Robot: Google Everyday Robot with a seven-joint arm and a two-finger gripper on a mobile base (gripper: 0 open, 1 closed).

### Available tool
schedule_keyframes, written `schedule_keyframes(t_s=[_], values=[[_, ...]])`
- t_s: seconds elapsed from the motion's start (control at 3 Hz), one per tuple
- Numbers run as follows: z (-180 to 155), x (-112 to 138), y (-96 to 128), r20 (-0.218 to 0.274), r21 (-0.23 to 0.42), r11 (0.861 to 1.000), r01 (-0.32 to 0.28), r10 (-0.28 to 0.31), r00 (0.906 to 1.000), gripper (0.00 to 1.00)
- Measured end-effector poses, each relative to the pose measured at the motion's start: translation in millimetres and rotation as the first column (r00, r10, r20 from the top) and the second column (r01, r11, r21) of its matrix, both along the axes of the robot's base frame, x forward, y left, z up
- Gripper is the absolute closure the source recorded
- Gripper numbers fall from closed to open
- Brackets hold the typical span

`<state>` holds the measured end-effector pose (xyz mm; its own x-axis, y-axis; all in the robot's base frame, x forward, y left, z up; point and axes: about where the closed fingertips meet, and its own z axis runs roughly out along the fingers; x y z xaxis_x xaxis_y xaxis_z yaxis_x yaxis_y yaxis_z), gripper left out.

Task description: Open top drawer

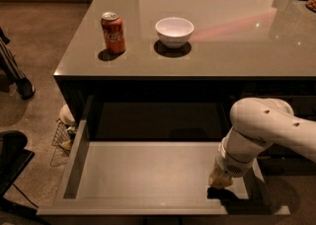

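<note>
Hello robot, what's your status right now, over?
Gripper down inside top drawer, near its front wall. Drawer pulled well out. Can and bowl up on counter, nothing blocking.

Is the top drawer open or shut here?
Open: the top drawer is pulled out, grey interior exposed; the gripper sits inside its right end.
</note>
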<state>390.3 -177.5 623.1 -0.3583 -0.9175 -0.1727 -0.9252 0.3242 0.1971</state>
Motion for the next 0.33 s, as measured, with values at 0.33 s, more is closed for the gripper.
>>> schedule_keyframes(t_s=[0.33], values=[[-0.3, -0.8, -0.1, -0.001, -0.001, 1.000, 0.000, 0.000, 1.0000, 0.51]])
